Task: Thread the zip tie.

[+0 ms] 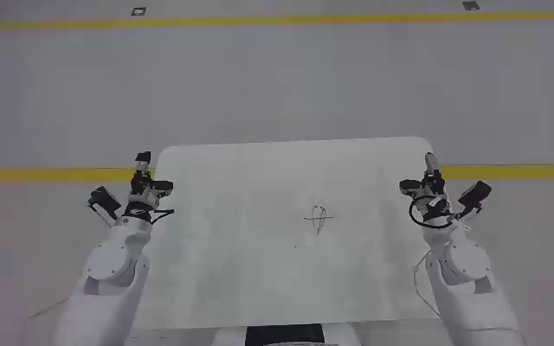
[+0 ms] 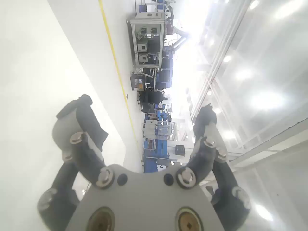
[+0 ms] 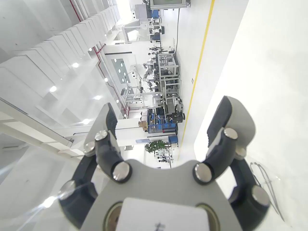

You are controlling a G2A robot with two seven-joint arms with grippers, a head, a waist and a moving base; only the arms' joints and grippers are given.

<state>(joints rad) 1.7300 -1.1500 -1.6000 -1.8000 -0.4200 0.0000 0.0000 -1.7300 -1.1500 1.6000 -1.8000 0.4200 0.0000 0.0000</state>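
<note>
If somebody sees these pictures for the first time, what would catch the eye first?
First comes the thin dark zip tie, lying near the middle of the white table. Next come the two arms, one at each side edge of the table. The left tool and the right tool are both open, hold nothing, and are well apart from the zip tie.

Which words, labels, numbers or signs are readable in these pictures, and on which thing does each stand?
No text can be read whole.
White label behind the right gripper: a dark mark, cut off at the edge, unreadable.
Floor marker beyond the table: too small to read.
Cabinet panels in the room behind: too blurred to read.
Zip tie: no print shows.
</note>
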